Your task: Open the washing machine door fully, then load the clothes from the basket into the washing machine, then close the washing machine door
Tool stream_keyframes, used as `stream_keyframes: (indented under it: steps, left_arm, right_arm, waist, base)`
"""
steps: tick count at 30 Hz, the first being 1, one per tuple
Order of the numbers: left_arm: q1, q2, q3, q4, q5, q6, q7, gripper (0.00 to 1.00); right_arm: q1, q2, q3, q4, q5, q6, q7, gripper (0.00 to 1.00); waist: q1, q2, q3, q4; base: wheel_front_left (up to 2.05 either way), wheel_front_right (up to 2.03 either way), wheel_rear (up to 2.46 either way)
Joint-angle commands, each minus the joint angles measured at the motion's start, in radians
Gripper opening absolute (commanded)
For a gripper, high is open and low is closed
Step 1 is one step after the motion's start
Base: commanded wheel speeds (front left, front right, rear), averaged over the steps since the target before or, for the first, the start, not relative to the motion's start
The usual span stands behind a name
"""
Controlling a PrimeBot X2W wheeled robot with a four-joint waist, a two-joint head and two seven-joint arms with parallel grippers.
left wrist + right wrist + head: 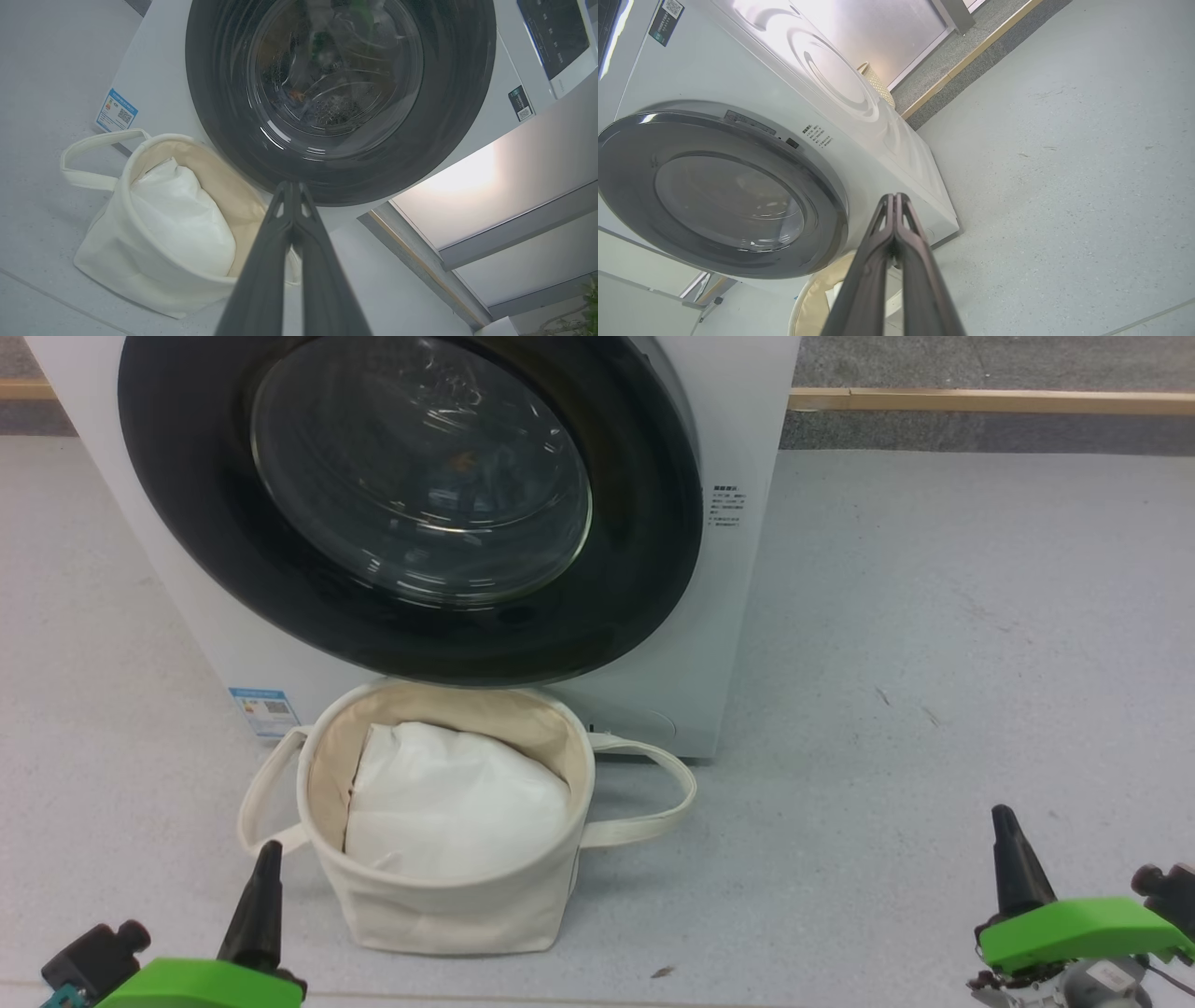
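- I see washing machine door [187,523] closed.
- Basket [448,910] on floor [934,663] just before it, white bundle [448,803] inside.
- My left pincer [266,868] and right pincer [1008,831] both pinched together, empty.

washing machine door [411,495] shut; cream basket [448,915] upright just before it

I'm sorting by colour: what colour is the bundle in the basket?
Plain white cloth bundle, in the cream canvas basket; head view shows it best.
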State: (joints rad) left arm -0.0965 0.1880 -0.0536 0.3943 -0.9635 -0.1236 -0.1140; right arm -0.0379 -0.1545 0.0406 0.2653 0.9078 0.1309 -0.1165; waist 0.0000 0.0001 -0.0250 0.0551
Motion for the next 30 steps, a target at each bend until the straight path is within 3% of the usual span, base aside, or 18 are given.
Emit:
stream_keyframes:
  steps: [1, 30]
  left_arm:
    - [-0.035, 0.009, 0.024, -0.035, -0.022, -0.003, 0.010, 0.00]
    - [-0.026, -0.047, 0.080, -0.079, -0.261, -0.004, 0.094, 0.00]
  right_arm:
    - [-0.055, -0.001, -0.007, -0.030, 0.024, 0.000, 0.007, 0.00]
    - [-0.061, 0.039, -0.064, -0.026, 0.284, 0.000, 0.093, 0.00]
  waist:
    - [0.0000, -0.0001, 0.001, -0.001]
    - [0.0000, -0.0001, 0.011, -0.022]
  base:
    - [0.00, 0.00, 0.00]
    - [0.00, 0.00, 0.00]
